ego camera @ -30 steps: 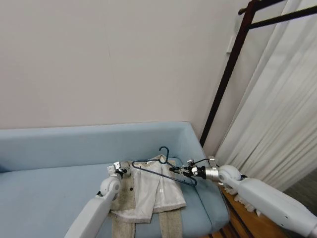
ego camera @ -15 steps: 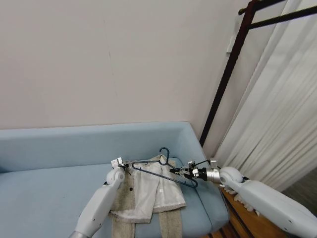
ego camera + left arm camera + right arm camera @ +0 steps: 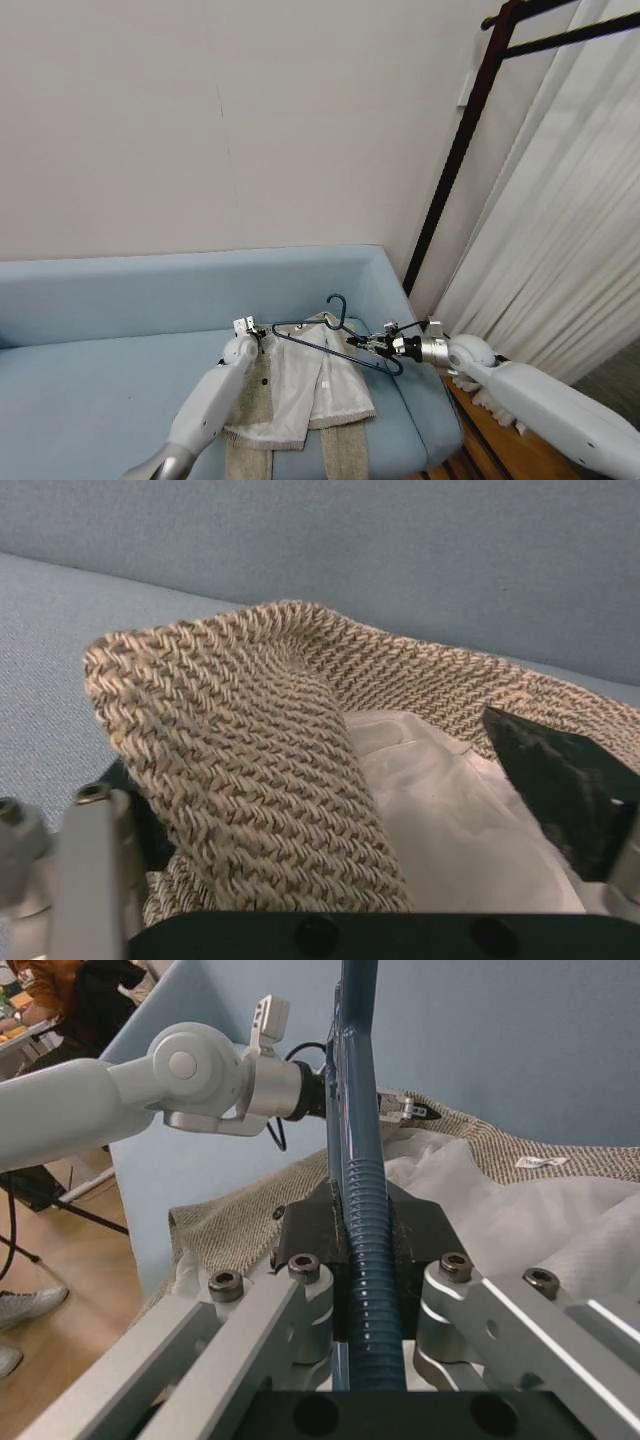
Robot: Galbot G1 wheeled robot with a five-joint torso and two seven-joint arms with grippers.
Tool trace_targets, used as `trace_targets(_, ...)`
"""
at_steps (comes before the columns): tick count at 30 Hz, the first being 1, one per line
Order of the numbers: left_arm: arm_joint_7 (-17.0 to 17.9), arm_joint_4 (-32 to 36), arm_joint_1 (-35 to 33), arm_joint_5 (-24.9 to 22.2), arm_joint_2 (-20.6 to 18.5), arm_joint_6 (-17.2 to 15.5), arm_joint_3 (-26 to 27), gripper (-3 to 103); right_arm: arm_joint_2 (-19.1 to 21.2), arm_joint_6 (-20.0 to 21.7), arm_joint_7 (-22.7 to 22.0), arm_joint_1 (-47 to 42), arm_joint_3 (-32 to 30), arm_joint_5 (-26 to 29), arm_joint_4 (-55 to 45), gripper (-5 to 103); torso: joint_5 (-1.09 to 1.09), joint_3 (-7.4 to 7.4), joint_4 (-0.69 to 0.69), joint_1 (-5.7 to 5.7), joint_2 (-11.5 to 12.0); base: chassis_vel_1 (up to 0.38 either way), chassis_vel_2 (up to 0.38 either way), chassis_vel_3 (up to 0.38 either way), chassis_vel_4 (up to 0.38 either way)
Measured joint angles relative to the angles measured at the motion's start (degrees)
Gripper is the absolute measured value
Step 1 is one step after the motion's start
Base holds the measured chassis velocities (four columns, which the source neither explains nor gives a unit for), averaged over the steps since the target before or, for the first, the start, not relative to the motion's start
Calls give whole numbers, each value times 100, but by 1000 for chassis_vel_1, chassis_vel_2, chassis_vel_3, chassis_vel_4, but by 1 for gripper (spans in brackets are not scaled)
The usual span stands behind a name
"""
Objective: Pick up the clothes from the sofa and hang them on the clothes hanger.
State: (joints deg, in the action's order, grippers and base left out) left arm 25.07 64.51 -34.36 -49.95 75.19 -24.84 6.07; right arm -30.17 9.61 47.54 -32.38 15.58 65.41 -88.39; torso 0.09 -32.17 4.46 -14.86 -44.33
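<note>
A beige knit cardigan (image 3: 290, 390) with a white lining lies spread on the right end of the light blue sofa (image 3: 120, 300). My right gripper (image 3: 372, 345) is shut on a dark blue hanger (image 3: 320, 335) and holds it just above the cardigan's collar. In the right wrist view the hanger's ribbed rod (image 3: 355, 1160) runs between the fingers. My left gripper (image 3: 252, 329) is at the cardigan's left shoulder, open. In the left wrist view a fold of the knit (image 3: 250, 740) stands between its wide-apart fingers (image 3: 560, 780).
A dark clothes rack (image 3: 460, 150) rises just beyond the sofa's right arm, with a white curtain (image 3: 560, 220) to its right. The wall stands close behind the sofa back. Wooden floor (image 3: 480, 440) shows past the sofa's right end.
My left arm has reached farther forward, bringing its gripper up to the cardigan's shoulder. The hanger in my right gripper has shifted slightly to the right.
</note>
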Motion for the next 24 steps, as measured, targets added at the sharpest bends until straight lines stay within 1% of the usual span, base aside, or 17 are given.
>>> trace_targets(2,-6,-41,21,11,9,0,-11,82,-1,0,0,6,0,6,8,8,0,0,0,0,0,0,0,0,0)
trace_targets(6,-79,-178,89,106,49,24,-49,60,2,0,3,17,-3,19,36,8,0,0,0,0,0,0,0,0,0)
trace_targets(8,-89,-186,93,120,52,30,-52,60,6,0,5,17,-3,20,40,8,0,0,0,0,0,0,0,0,0)
trace_targets(11,-137,-193,93,174,45,48,-86,44,15,0,13,20,-4,24,71,8,0,0,0,0,0,0,0,0,0)
trace_targets(13,-144,-188,87,180,39,50,-93,44,14,0,13,21,-4,25,77,8,0,0,0,0,0,0,0,0,0)
trace_targets(14,-157,-160,65,187,18,53,-110,34,6,0,13,33,-2,26,109,8,0,0,0,0,0,0,0,0,0)
trace_targets(15,-163,-122,45,188,0,53,-120,28,-6,0,14,49,8,26,134,8,-1,0,0,0,0,0,0,0,0)
trace_targets(17,-166,-87,28,189,-15,54,-128,28,-19,-1,14,62,19,25,154,8,-1,0,0,0,0,0,0,0,0)
trace_targets(20,-171,155,-76,190,-130,51,-174,12,-74,-7,26,109,56,13,243,8,0,0,0,0,0,0,0,0,0)
trace_targets(21,-171,155,-76,190,-130,51,-174,12,-74,-7,26,109,56,13,243,8,0,0,0,0,0,0,0,0,0)
trace_targets(23,-172,377,-170,200,-245,45,-218,3,-93,-8,62,155,103,13,288,8,-1,0,0,0,0,0,0,0,0)
trace_targets(24,-173,492,-212,207,-308,40,-234,1,-97,-1,94,190,140,16,311,8,-1,0,0,0,0,0,0,0,0)
